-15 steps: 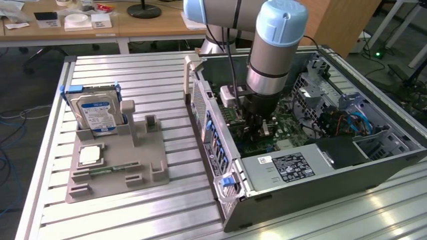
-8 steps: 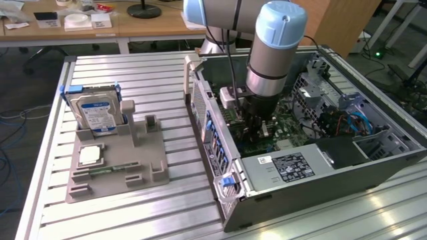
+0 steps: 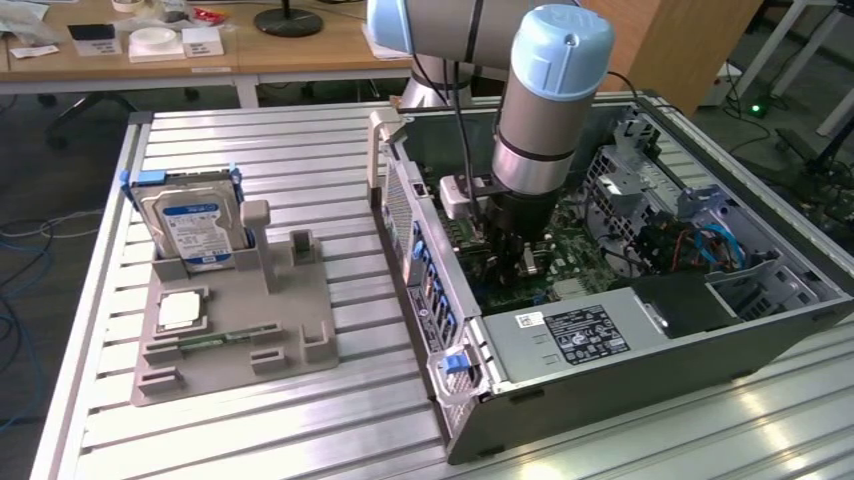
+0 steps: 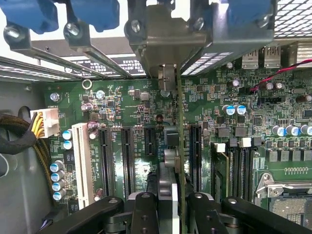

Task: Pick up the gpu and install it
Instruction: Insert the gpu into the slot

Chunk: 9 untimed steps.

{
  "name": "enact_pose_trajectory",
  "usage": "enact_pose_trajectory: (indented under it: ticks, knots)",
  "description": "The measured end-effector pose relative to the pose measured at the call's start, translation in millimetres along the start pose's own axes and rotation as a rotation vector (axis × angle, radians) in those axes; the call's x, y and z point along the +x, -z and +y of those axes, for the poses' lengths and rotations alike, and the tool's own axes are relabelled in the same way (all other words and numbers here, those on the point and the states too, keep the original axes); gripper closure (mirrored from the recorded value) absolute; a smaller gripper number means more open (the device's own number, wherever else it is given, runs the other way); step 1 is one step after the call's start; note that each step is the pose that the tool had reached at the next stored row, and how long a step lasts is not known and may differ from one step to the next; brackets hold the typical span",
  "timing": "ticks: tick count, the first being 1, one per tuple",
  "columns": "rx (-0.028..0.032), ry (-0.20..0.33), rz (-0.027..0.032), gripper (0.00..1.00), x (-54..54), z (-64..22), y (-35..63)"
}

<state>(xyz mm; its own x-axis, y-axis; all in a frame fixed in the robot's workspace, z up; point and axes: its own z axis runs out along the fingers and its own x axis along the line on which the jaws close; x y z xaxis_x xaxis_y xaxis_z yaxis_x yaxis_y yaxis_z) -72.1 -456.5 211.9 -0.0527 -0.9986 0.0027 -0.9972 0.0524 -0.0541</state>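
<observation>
A: What is nearest in the wrist view?
B: The black fingers (image 4: 146, 214) of the gripper (image 4: 168, 214). They are pressed on the gpu (image 4: 179, 146), which I see edge-on, a thin green card with its silver bracket (image 4: 168, 36) at the far end. It stands upright above the motherboard (image 4: 122, 97), between the black expansion slots (image 4: 127, 161).

A: Any writing there?
B: Small white print on the board, too small to read. A white connector (image 4: 45, 122) sits beside the blue capacitors (image 4: 57, 180).

A: And in the exterior view?
B: The arm (image 3: 541, 120) reaches down into the open computer case (image 3: 627, 300). The power supply (image 3: 581, 340) has a black label; I cannot read the text. At the exterior view's left, a grey holder (image 3: 234, 330) carries a hard drive (image 3: 194, 230) with a blue-white label, upright.

A: The surface?
B: A table (image 3: 294, 150) of ribbed aluminium profiles. Behind it stands a wooden desk (image 3: 200, 50) with small items.
</observation>
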Motion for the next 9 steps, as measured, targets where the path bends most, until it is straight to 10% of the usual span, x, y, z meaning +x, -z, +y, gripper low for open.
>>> enact_pose_trajectory:
  ticks: [9]
  knots:
    - [0.0000, 0.000, 0.0000, 0.72, 0.0, 0.0, 0.0]
